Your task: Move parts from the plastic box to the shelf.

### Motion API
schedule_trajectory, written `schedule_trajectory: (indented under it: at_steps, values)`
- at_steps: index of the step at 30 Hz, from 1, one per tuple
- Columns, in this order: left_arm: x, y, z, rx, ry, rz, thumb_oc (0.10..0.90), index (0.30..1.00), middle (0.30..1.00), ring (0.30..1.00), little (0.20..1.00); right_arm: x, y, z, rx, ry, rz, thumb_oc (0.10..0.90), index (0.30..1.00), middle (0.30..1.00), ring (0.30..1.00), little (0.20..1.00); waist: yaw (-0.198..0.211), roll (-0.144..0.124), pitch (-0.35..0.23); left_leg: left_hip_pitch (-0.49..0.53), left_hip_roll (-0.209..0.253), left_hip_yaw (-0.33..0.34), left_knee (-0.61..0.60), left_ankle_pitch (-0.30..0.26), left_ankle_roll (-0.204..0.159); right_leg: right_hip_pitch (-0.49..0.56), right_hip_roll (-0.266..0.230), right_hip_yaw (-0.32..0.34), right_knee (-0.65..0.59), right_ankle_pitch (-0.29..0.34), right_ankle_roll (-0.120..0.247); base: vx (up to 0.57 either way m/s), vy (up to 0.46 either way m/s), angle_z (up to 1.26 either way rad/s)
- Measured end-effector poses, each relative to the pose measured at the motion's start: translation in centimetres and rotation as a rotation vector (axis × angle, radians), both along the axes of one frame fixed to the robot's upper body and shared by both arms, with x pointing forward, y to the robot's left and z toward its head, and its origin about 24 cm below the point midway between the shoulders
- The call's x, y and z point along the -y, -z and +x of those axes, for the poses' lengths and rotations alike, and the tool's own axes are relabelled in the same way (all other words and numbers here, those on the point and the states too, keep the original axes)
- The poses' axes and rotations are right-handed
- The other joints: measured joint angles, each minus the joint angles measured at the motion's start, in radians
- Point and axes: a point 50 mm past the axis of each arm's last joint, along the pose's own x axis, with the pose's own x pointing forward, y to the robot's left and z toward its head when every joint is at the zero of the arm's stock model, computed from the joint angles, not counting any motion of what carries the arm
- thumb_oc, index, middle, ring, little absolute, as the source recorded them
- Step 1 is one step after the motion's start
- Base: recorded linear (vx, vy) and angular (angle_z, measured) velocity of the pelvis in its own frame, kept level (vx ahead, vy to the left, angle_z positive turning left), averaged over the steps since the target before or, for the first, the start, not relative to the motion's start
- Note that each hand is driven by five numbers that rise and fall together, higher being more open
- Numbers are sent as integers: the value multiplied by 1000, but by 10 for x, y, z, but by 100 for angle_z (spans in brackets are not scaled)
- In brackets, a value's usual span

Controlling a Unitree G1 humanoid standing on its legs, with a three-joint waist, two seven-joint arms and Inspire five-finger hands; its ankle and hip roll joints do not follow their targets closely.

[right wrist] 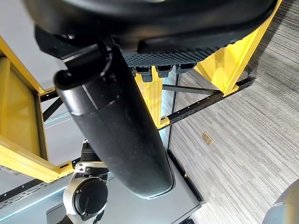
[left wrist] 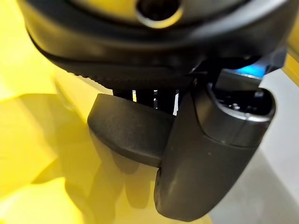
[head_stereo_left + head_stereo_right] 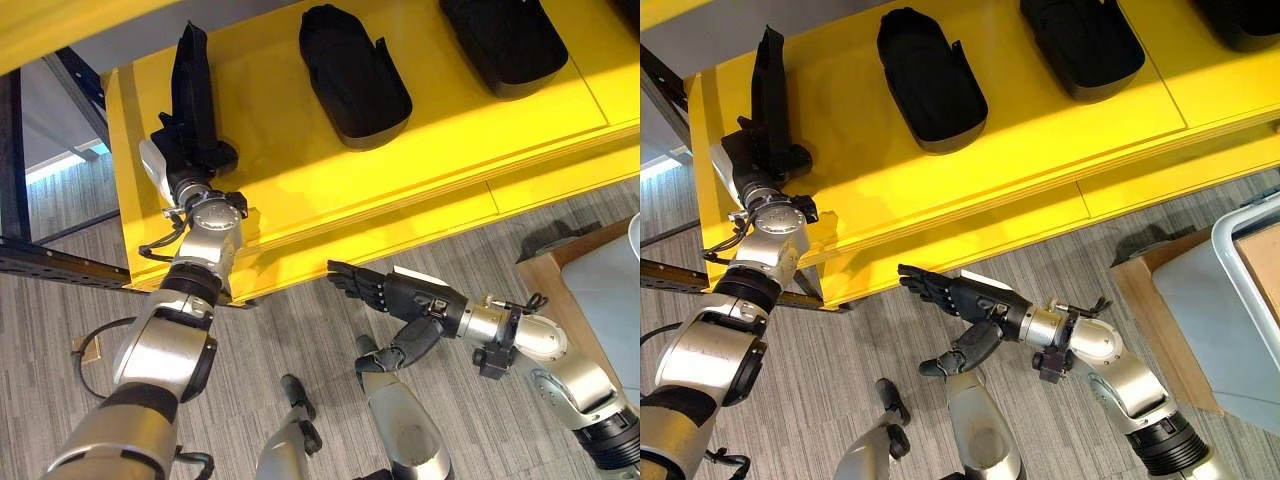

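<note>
A long black part point(image 3: 193, 75) stands on its edge at the left end of the yellow shelf point(image 3: 300, 190). My left hand point(image 3: 195, 155) is shut on its near end, and in the left wrist view the thumb point(image 2: 210, 154) presses against the part's rim point(image 2: 126, 133). Three more black parts point(image 3: 352, 78) point(image 3: 505, 40) lie flat further right on the shelf. Below the shelf's front edge, over the floor, my right hand point(image 3: 965, 295) is open with straight fingers and holds nothing. The grey plastic box point(image 3: 1200, 300) stands at the far right.
The shelf's black metal frame point(image 3: 30, 262) runs along the left. A wooden base point(image 3: 1137, 290) sits under the plastic box, with a dark object point(image 3: 555, 238) on the floor beside it. Striped grey flooring point(image 3: 300, 330) lies below the shelf.
</note>
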Motion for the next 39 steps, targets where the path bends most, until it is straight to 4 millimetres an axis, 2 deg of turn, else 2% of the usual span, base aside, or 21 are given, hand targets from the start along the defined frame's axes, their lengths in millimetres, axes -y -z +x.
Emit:
schedule_trajectory:
  at_steps: [4, 23, 32, 39]
  values:
    - [-1, 0, -1, 23, -12, -45, 400, 300, 300, 300, 300, 0, 0, 0, 0, 0, 1, 900, 1000, 1000, 1000, 1000, 0, 0, 0, 0, 0, 0, 1, 1, -1, 0, 1, -1, 2, 0, 0, -6, -8, 0]
    - [1, 4, -2, 13, -36, -48, 400, 300, 300, 300, 300, -3, 2, -1, -17, -3, 17, 900, 1000, 1000, 1000, 1000, -1, 0, 0, 0, 5, -2, 7, 0, -1, -1, 6, -1, 8, 2, -5, -3, -4, 0]
    - [11, 18, -4, -8, -27, -68, 400, 300, 300, 300, 300, -9, 5, -2, -21, -13, 32, 900, 1000, 1000, 1000, 1000, 7, 10, -7, 4, 6, -5, 15, 0, 0, 3, 2, -3, 17, 0, -8, 0, 0, 0]
    - [11, 24, -4, -24, -27, -72, 400, 300, 300, 300, 300, -9, 6, -3, -25, -10, 31, 900, 1000, 1000, 1000, 1000, 7, 17, -11, 9, 7, -4, 15, -1, -1, 2, 3, -3, 25, -6, -20, 0, 0, 0]
